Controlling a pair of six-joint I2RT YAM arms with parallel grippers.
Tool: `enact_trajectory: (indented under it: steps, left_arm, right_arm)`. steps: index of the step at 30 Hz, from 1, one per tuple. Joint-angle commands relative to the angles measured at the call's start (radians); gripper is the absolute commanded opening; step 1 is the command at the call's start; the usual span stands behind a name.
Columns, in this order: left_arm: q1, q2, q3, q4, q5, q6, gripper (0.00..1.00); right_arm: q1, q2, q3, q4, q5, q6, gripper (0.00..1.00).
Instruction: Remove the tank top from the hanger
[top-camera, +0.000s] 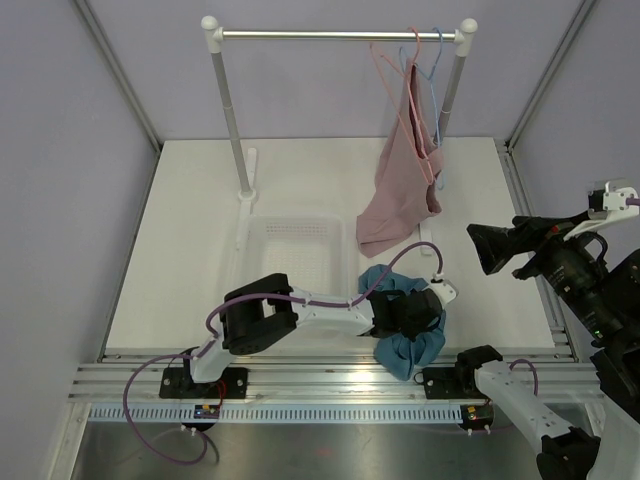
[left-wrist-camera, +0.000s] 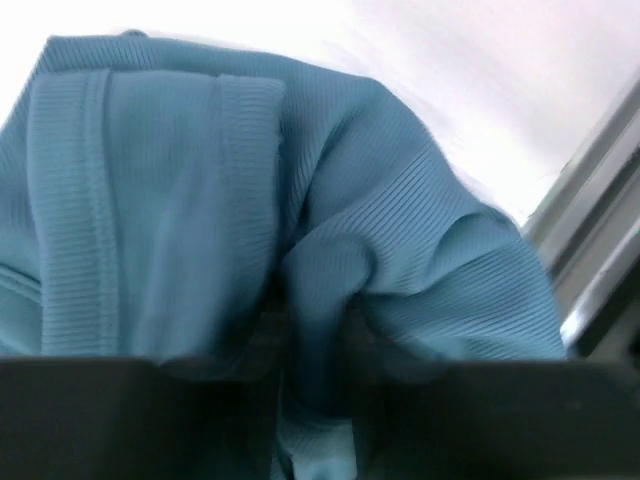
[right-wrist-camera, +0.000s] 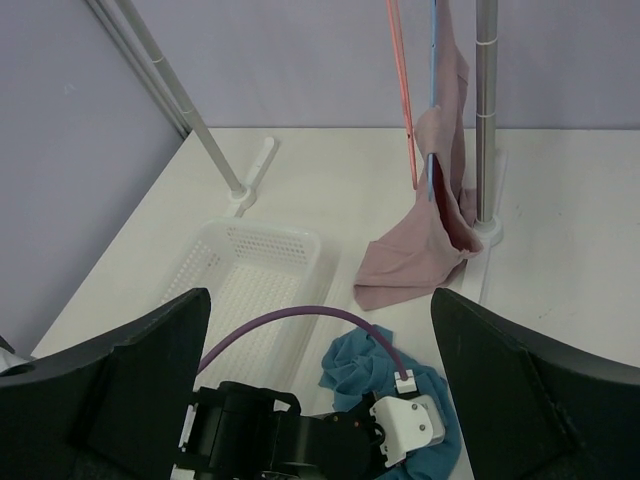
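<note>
Under the left gripper (top-camera: 415, 312), the tank top (top-camera: 405, 352) lies crumpled on the table, spilling toward the near edge just behind the tool. That is the risk: a pull from here could drag the heap over the metal frame (top-camera: 330, 372), or the pinch could hold only a thin fold that slips out. The hanger (top-camera: 385, 62) looks bare on the clothes bar (top-camera: 320, 35), well beyond and above the gripper, beside the light-blue hanger (top-camera: 434, 70) carrying the pink top (top-camera: 400, 190), so the garment appears already off. The jaws stand narrow, closed on a bunched ridge of teal cloth between the fingers (left-wrist-camera: 480, 420). The right gripper (top-camera: 480, 248), raised off to its right, gapes wide and holds nothing.
</note>
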Motion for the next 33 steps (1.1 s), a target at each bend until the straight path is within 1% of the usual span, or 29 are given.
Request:
enact_trajectory:
  steps: [1, 4, 5, 7, 8, 10, 13, 14, 15, 16, 19, 20, 23, 27, 28, 30, 33]
  left_arm:
    - [-0.002, -0.04, 0.014, 0.024, 0.013, -0.03, 0.0]
    - [-0.002, -0.117, -0.007, 0.016, 0.002, -0.038, 0.0]
    - [-0.002, -0.187, -0.033, 0.022, -0.002, -0.038, 0.0]
    - [-0.002, -0.267, -0.05, 0.031, -0.03, -0.033, 0.0]
    - [-0.002, -0.341, -0.055, 0.025, -0.041, -0.03, 0.0]
    - [-0.002, -0.398, -0.041, 0.004, -0.094, -0.001, 0.0]
    - [0.006, -0.478, 0.045, -0.088, -0.166, 0.036, 0.0]
    - [0.016, -0.49, 0.069, -0.149, -0.186, 0.04, 0.0]
    - [0.024, -0.511, 0.126, -0.179, -0.208, 0.042, 0.0]
    - [0.03, -0.521, 0.15, -0.209, -0.264, 0.04, 0.0]
    - [0.062, -0.574, 0.226, -0.329, -0.367, 0.025, 0.0]
    - [0.084, -0.594, 0.236, -0.373, -0.38, 0.022, 0.0]
    - [0.131, -0.68, 0.243, -0.435, -0.421, 0.004, 0.0]
    - [0.203, -0.794, 0.201, -0.483, -0.443, -0.013, 0.0]
    - [0.222, -0.814, 0.188, -0.489, -0.438, -0.021, 0.0]
    - [0.294, -0.867, 0.135, -0.49, -0.412, -0.029, 0.0]
    - [0.403, -0.912, 0.06, -0.483, -0.342, -0.041, 0.0]
  right_arm:
    - [0.005, -0.005, -0.009, 0.004, 0.008, -0.008, 1.0]
    - [0.005, -0.008, -0.016, -0.001, 0.036, -0.011, 1.0]
    - [0.005, -0.008, -0.018, -0.002, 0.051, -0.012, 1.0]
    - [0.007, -0.01, -0.023, -0.001, 0.065, -0.009, 0.99]
    - [0.005, -0.011, -0.026, 0.001, 0.077, -0.008, 0.99]
    - [0.005, -0.011, -0.029, 0.005, 0.082, -0.008, 1.0]
    - [0.004, -0.002, -0.026, 0.004, 0.085, -0.004, 0.99]
    - [0.005, 0.0, -0.027, 0.005, 0.085, -0.001, 0.99]
    - [0.005, 0.0, -0.03, 0.008, 0.085, 0.0, 1.0]
    - [0.005, 0.0, -0.033, 0.011, 0.086, 0.002, 0.99]
    - [0.005, -0.007, -0.038, 0.021, 0.091, 0.006, 1.0]
    - [0.007, -0.007, -0.038, 0.022, 0.117, 0.008, 0.99]
    - [0.005, -0.008, -0.026, 0.018, 0.125, 0.006, 1.0]
    - [0.005, -0.013, -0.027, 0.018, 0.14, 0.0, 0.99]
    - [0.005, -0.013, -0.029, 0.018, 0.142, 0.0, 0.99]
    - [0.005, -0.014, -0.039, 0.024, 0.143, 0.0, 0.99]
    - [0.005, -0.019, -0.062, 0.041, 0.14, 0.003, 0.99]
